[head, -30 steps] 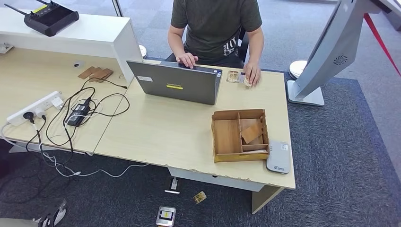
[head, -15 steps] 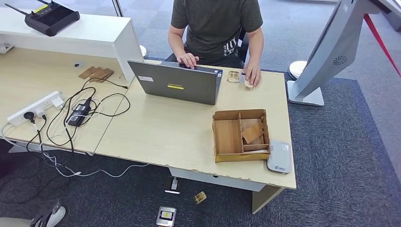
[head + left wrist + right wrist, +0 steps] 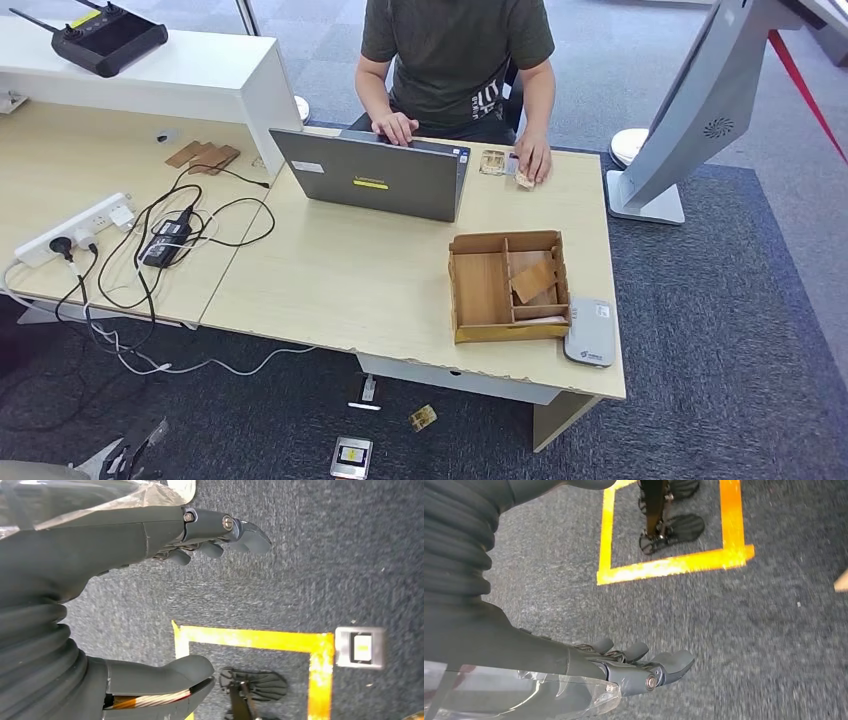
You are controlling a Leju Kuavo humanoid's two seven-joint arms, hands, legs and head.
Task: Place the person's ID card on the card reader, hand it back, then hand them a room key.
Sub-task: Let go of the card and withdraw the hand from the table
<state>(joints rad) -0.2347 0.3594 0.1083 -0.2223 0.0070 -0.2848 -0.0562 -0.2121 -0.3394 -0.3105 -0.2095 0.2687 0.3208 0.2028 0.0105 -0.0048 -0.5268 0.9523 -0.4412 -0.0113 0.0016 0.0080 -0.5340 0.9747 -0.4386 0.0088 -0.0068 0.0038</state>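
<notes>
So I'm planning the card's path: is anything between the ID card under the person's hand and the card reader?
Yes. The wooden box sits on the table between the ID card by the person's hand and the card reader at the near edge.

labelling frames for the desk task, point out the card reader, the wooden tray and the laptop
card reader (image 3: 589,332): head view, middle of its grey top face.
wooden tray (image 3: 482,288): head view, bare floor of its large left compartment.
laptop (image 3: 372,184): head view, back of its open lid.
</notes>
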